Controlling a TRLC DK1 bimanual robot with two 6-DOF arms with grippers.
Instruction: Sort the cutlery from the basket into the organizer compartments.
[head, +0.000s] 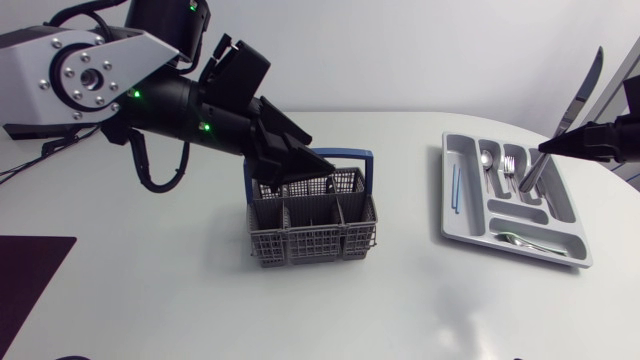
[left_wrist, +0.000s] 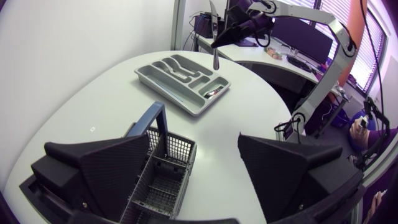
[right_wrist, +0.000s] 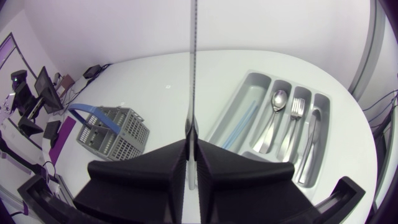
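Right gripper (head: 548, 148) is clamping a knife (head: 582, 92). The fingers are closed on its flat sides around mid-length. The blade is pointing up and away from the organizer (head: 470, 225), and the handle end is hanging down over the long slots, next to the fork (head: 508, 168). I'm not seeing it touch the organizer.

Already sitting in the organizer:
- a spoon (head: 486, 158) in the slot beside the fork
- a blue stick (head: 455, 188) in the long slot on the basket side
- a second spoon (head: 520, 240) in the cross slot

Left gripper (head: 300, 165) is hanging wide open over the basket (head: 310, 225) with nothing in it. The basket is sitting well apart from the organizer, on the left arm's side. I'm seeing no cutlery in the compartments that show, but the rear ones are partly hidden.

Handling, as I'm judging it:
- **Feel:** the knife is stiff, fairly light and smooth, so it's likely slippery. Nothing fragile here.
- **Risk:** a narrow pinch on the flats is inviting it to pivot, handle-heavy end down.
- **Grip point:** best hold is on the flats near the blade-handle junction, where it's likely balancing.
- **Placing:** it's needing to come down level and in line with a long slot, then be let go low.
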